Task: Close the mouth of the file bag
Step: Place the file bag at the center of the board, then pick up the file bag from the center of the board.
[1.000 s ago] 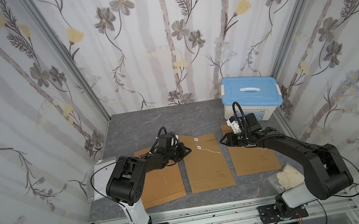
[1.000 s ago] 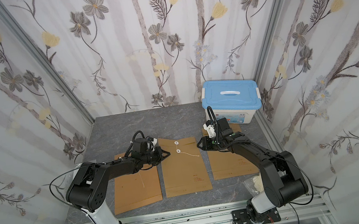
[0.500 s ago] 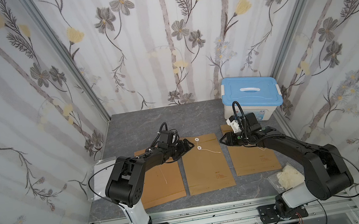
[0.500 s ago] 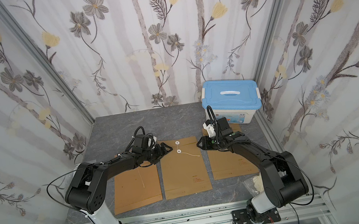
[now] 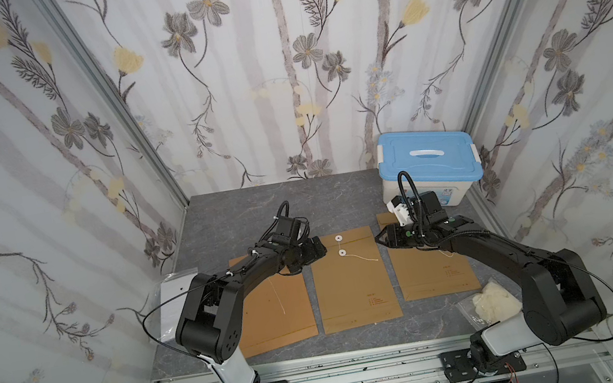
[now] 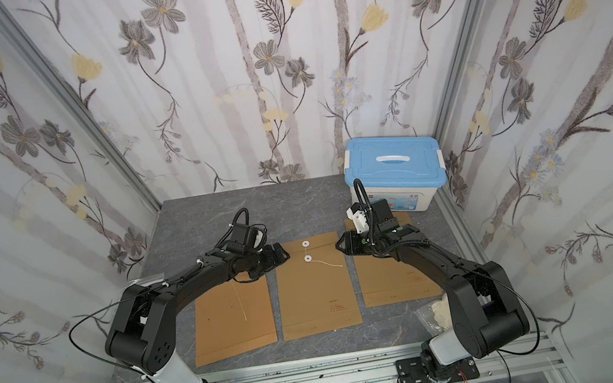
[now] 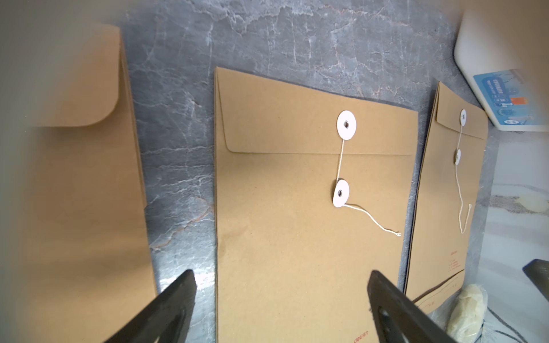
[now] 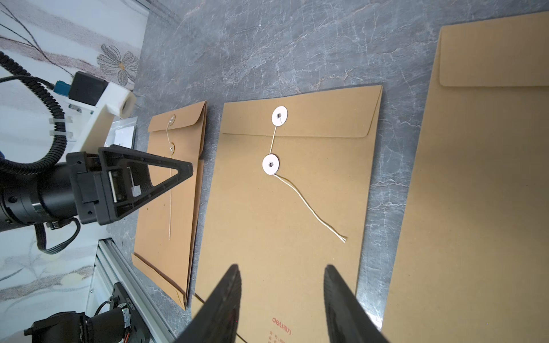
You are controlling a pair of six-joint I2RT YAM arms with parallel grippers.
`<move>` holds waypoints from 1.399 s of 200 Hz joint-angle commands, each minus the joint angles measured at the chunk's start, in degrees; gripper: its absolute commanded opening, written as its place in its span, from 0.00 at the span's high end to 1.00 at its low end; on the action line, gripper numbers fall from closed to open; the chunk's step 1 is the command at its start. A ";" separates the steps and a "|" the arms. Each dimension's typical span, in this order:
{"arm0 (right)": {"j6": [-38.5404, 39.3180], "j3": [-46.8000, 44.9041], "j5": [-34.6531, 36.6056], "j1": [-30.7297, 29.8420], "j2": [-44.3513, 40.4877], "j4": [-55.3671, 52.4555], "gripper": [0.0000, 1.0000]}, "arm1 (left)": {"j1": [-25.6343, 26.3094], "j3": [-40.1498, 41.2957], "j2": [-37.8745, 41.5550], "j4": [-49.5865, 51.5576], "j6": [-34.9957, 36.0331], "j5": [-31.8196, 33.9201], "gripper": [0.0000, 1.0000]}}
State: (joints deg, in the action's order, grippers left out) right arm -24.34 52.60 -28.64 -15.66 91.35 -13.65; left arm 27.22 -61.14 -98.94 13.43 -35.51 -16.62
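Three brown file bags lie side by side on the grey table. The middle file bag [image 5: 353, 277] [image 6: 314, 288] [image 7: 282, 193] [image 8: 297, 208] has its flap folded down. Its string runs from the upper white disc [image 7: 346, 124] to the lower disc [image 7: 341, 193], and the loose tail [image 7: 374, 221] lies on the paper. My left gripper [image 5: 321, 250] [image 6: 284, 254] [image 7: 282, 274] [image 8: 188, 170] hovers open at the bag's top left corner, holding nothing. My right gripper [image 5: 379, 238] [image 6: 340, 245] [image 8: 282, 267] stands open at the top right corner, also empty.
A left file bag [image 5: 273, 303] and a right file bag [image 5: 432, 272] flank the middle one. A blue-lidded white box [image 5: 428, 163] stands at the back right. A plastic pouch of white stuff [image 5: 491, 300] lies front right, a clear sleeve with white paper [image 5: 176, 303] at the left edge.
My left gripper has opened wide from nearly shut and shifted a little back. The right arm has not moved.
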 commanded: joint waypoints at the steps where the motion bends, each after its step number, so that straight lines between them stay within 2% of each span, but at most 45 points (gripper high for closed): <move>1: 0.77 0.48 0.60 -0.50 -2.32 0.44 0.53 | 0.02 -0.65 1.65 1.66 1.77 2.04 0.08; 43: -0.07 0.48 2.61 -4.30 -5.00 0.43 0.53 | -1.65 2.85 8.35 -1.80 0.95 -0.29 0.08; 79: -0.86 6.29 9.35 -13.54 -3.23 -1.65 0.53 | -6.08 8.00 15.66 -1.44 0.74 -1.09 0.11; 98: -2.24 10.05 11.63 -18.62 -0.19 -2.36 0.50 | -12.48 13.83 21.87 -2.19 -0.51 -1.79 0.11; 114: -4.28 13.78 12.65 -22.42 5.66 -2.16 0.49 | -17.08 16.62 26.47 0.79 -0.61 -1.36 0.09; 134: -5.05 20.60 11.55 -27.61 13.46 -1.73 0.49 | -21.24 19.32 32.43 4.06 -1.77 0.46 0.01; 145: -4.63 25.49 11.02 -30.10 18.21 -3.31 0.49 | -22.97 20.34 34.29 6.12 -3.14 2.89 0.00; 173: -6.24 34.61 8.80 -32.85 28.63 -3.50 0.49 | -28.25 22.40 33.57 7.46 -5.13 0.16 0.00; 181: -6.25 37.49 9.39 -35.25 30.93 -4.59 0.49 | -29.85 23.78 33.45 6.77 -6.48 -0.31 0.00; 209: -6.64 44.60 12.46 -36.75 36.56 -8.60 0.49 | -32.43 28.61 36.26 3.28 -8.83 3.61 0.00; 247: -7.68 47.36 16.09 -36.65 40.31 -11.62 0.49 | -33.96 29.72 34.23 2.93 -8.53 7.36 0.00; 280: -8.75 48.19 15.34 -36.63 42.59 -11.61 0.49 | -35.12 31.33 33.63 0.96 -8.44 10.18 0.00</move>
State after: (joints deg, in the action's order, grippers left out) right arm -31.66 100.01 -14.17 -52.23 132.68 -25.50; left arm -7.42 -30.61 -65.10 16.95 -43.55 -10.15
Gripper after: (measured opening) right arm 0.515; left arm 0.997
